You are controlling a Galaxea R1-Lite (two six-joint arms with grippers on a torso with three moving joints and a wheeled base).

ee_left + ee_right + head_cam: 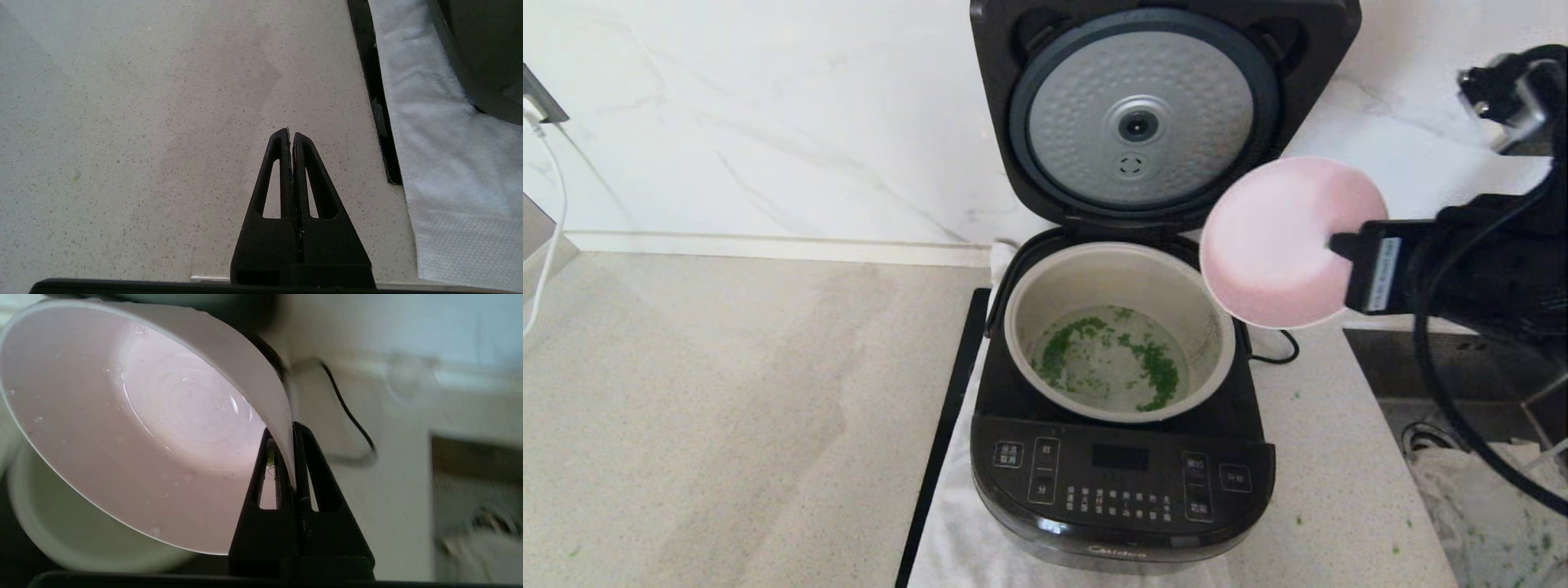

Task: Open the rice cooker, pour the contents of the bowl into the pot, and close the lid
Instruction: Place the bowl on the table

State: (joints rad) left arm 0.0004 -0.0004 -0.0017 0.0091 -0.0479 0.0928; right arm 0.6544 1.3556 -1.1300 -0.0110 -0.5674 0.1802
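Countertop (703, 392), pale and speckled, occupies the area at 9 o'clock of the cooker. The left gripper (291, 134) is parked above this surface, its two fingers pressed together with nothing between them. Just beside it runs a black strip (374, 90), and next to that lies a white cloth (441, 163).

The rice cooker (1123, 482) stands on the white cloth at scene centre, control panel facing the robot. The lid (1164, 106) is raised upright at 12 o'clock of the body, its dimpled silver disc facing forward. The pot (1119, 269) sits seated in the body. The contents (1152, 359), chopped green bits, lie scattered in a loose ring on the pot floor, apparently in a shallow film of liquid.

At 2 o'clock of the pot, above its rim, the bowl (1278, 241) is held with its mouth facing up towards the head camera. Its pink interior shows only droplets and one small green fleck near the fingers.

The right gripper (292, 428) pinches the bowl wall, one finger inside and one outside the rim. A black cable (1278, 355) lies on the counter beneath the bowl. A few green specks dot the counter at 4 o'clock of the cooker.
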